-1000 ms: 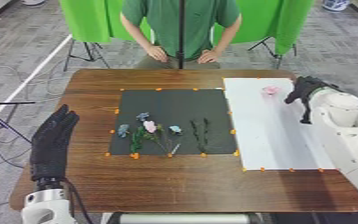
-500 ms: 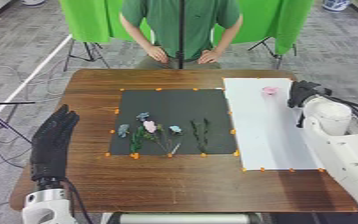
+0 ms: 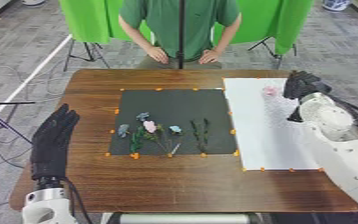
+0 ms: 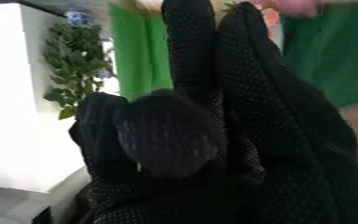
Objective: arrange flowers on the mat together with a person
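My right hand (image 3: 305, 85) is over the far right part of the white mat (image 3: 269, 135), right of a pink flower (image 3: 270, 90) lying there, apart from it. In the right wrist view, my right hand (image 4: 273, 115) has long fingers straight and the others loosely bent, with no flower visible between them. My left hand (image 3: 53, 137) is held over the table's left side, fingers straight. On the dark mat (image 3: 171, 102) lie another pink flower (image 3: 150, 126), several bluish flowers (image 3: 175, 129), green leaves (image 3: 135, 144) and two dark green stems (image 3: 205, 135).
Orange tape pieces (image 3: 135, 156) mark the mats' edges on the brown table (image 3: 175, 185). A person (image 3: 180, 30) is at the far side, hands resting near the table edge, off the flowers. A dark vertical pole rises in front of the person.
My right hand has shifted slightly left and turned a little at the far right of the white mat. The flowers, the left hand and the person's hands look unchanged.
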Controlling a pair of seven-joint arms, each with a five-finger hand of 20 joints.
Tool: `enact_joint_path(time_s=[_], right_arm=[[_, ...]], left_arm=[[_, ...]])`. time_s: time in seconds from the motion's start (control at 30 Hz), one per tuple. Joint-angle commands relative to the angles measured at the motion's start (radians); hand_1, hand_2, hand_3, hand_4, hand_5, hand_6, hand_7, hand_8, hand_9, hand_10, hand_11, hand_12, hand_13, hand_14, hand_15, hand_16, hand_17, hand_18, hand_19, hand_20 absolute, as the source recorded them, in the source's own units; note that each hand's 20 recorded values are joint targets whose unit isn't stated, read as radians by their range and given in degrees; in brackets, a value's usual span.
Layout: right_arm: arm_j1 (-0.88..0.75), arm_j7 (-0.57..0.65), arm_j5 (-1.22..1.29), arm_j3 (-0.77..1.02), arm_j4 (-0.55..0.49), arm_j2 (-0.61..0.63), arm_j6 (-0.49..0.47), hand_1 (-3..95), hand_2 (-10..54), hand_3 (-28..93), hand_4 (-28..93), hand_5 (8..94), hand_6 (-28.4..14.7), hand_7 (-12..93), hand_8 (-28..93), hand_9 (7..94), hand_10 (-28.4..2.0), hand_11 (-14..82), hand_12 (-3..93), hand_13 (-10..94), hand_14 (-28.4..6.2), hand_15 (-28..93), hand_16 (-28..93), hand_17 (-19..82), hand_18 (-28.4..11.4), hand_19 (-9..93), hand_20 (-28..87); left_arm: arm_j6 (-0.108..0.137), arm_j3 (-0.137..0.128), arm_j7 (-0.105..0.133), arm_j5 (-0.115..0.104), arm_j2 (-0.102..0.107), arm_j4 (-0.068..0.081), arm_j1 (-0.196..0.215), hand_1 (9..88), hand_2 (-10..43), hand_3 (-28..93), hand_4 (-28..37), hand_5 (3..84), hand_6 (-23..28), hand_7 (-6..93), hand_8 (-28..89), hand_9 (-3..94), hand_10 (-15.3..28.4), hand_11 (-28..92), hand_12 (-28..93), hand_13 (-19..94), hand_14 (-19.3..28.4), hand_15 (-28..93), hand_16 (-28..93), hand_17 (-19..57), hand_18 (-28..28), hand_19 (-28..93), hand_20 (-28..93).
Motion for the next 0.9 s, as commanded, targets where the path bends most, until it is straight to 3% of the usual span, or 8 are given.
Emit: enact_joint_path(time_s=[0.03, 0.17, 0.4, 0.9], right_arm=[[0.085, -0.011, 0.084, -0.064, -0.27, 0.009, 0.024, 62.4, -9.5, 60, -26, 86.8, 4.1, 17, 2, 93.7, -8.1, 9.1, 25.2, 94, 0.2, 65, 21, 53, -19.8, 93, 45], [0.116, -0.065, 0.11, -0.174, -0.302, -0.019, -0.027, 62.5, -9.5, 59, -26, 86.9, 4.0, 17, 3, 93.7, -8.1, 9.2, 25.2, 94, 0.4, 67, 20, 54, -19.9, 93, 48], [0.164, -0.144, 0.078, -0.366, -0.27, -0.07, -0.088, 62.4, -9.5, 59, -27, 87.1, 4.1, 17, 3, 93.7, -7.9, 8.2, 25.2, 94, 0.9, 69, 20, 54, -19.7, 93, 49], [0.185, -0.157, 0.006, -0.446, -0.194, -0.117, -0.119, 60.7, -9.5, 60, -26, 85.8, 4.5, 17, 3, 93.7, -7.7, 6.5, 24.8, 94, 1.3, 70, 19, 55, -19.4, 93, 50]], left_arm=[[-0.002, -0.009, -0.015, -0.004, -0.004, -0.003, 0.019, 31.1, -6.2, 65, -17.6, 43.3, 3.1, 15.8, -7, 41.0, 12.4, 14, 13, 34, 13.9, 9, 0, 8.6, 8.1, 2, 16], [-0.008, -0.015, -0.012, 0.001, -0.001, -0.003, 0.015, 31.1, -6.2, 65, -17.5, 43.3, 3.1, 15.7, -7, 41.0, 12.5, 14, 13, 34, 14.0, 9, 0, 8.6, 8.1, 2, 16], [-0.017, -0.014, -0.024, 0.004, 0.005, 0.003, 0.003, 31.0, -6.3, 65, -17.6, 43.2, 3.0, 15.5, -7, 41.0, 12.4, 14, 13, 34, 14.1, 9, 0, 8.5, 8.1, 2, 16], [-0.018, -0.014, -0.022, 0.006, -0.002, 0.001, 0.012, 30.9, -6.2, 65, -17.8, 43.5, 3.3, 15.0, -7, 41.2, 12.6, 14, 13, 34, 14.1, 9, 0, 8.4, 8.1, 2, 15]])
